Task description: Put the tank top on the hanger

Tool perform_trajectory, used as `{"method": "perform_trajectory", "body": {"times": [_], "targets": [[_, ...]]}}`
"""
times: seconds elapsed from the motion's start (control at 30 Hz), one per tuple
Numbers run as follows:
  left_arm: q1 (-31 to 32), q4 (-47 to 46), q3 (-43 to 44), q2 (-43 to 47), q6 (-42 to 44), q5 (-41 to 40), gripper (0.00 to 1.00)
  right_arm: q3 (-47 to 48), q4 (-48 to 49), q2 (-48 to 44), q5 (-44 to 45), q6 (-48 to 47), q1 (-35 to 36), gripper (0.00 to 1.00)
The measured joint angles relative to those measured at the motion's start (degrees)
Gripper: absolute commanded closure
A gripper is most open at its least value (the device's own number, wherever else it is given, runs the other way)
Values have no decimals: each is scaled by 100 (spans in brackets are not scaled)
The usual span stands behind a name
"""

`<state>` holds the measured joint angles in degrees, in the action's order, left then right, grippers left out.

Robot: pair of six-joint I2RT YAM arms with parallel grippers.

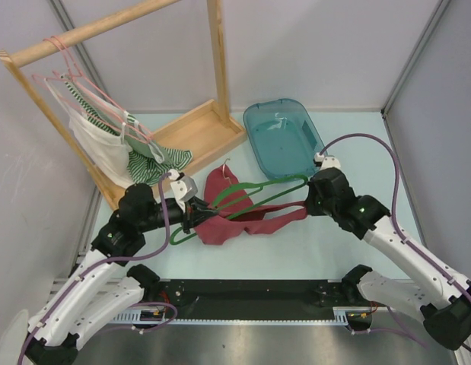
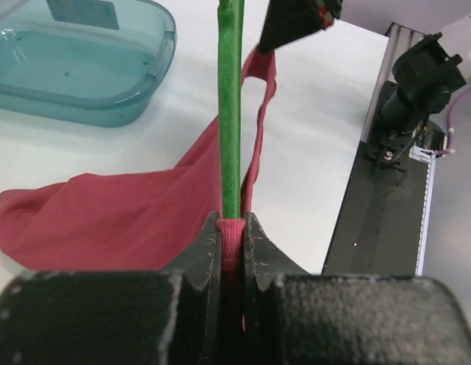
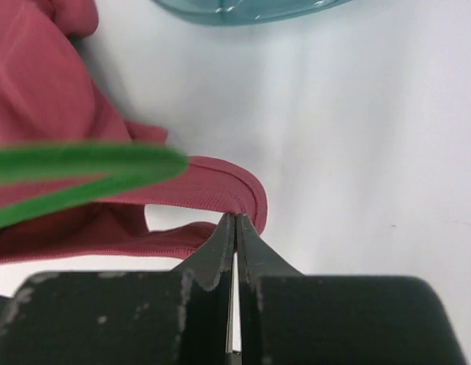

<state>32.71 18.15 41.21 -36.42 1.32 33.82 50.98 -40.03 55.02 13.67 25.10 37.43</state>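
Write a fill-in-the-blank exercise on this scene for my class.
The left end effector clamps the green hanger together with fabric of the ____ tank top.
The right end effector pinches the tank top's ____.
The striped garment on the wooden rack is green and ____.
Missing words: red; strap; white.

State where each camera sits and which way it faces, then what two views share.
Top external: above and behind the arms, looking down at the table; both arms show, bases lowest.
Left wrist: on the left arm, looking along the hanger toward the right end effector; its own left end effector, clamping the hanger, fills the bottom.
Right wrist: on the right arm, looking down at the tank top; its own shut end effector shows.
Shared: both wrist views show the teal bin.
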Motion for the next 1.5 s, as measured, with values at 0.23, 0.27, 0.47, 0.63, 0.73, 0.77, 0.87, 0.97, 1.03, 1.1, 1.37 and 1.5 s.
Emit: {"method": "perform_trajectory", "body": {"times": [0.23, 0.27, 0.47, 0.63, 0.73, 0.77, 0.87, 0.97, 1.03, 1.1, 1.37, 1.5], "targets": [[0, -31, -48, 15, -7, 155, 100, 243, -184, -57, -83, -278, -380, 100], [2, -39, -55, 9, -7, 162, 100, 315, -236, -55, -101, -310, -393, 100], [20, -52, -81, -61, -26, 199, 100, 925, -358, 24, -111, -544, -487, 100], [48, -114, -94, -70, -33, 195, 100, 1298, -446, 120, -107, -704, -546, 100], [68, -114, -105, -70, -33, 192, 100, 1338, -483, 184, -109, -767, -603, 100], [72, -111, -105, -70, -33, 195, 100, 1340, -496, 199, -109, -782, -623, 100], [92, -114, -105, -70, -33, 195, 100, 1355, -546, 243, -116, -835, -697, 100], [105, -116, -105, -81, -33, 195, 100, 1443, -586, 271, -129, -883, -761, 100], [120, -114, -105, -107, -33, 195, 100, 1569, -619, 286, -133, -931, -796, 100], [133, -114, -105, -125, -33, 192, 100, 1740, -640, 310, -131, -979, -813, 100], [175, -114, -105, -144, -31, 131, 100, 2170, -723, 352, -269, -1080, -820, 100], [205, -114, -105, -170, -31, 127, 100, 2402, -785, 538, -302, -1073, -577, 100]]}}
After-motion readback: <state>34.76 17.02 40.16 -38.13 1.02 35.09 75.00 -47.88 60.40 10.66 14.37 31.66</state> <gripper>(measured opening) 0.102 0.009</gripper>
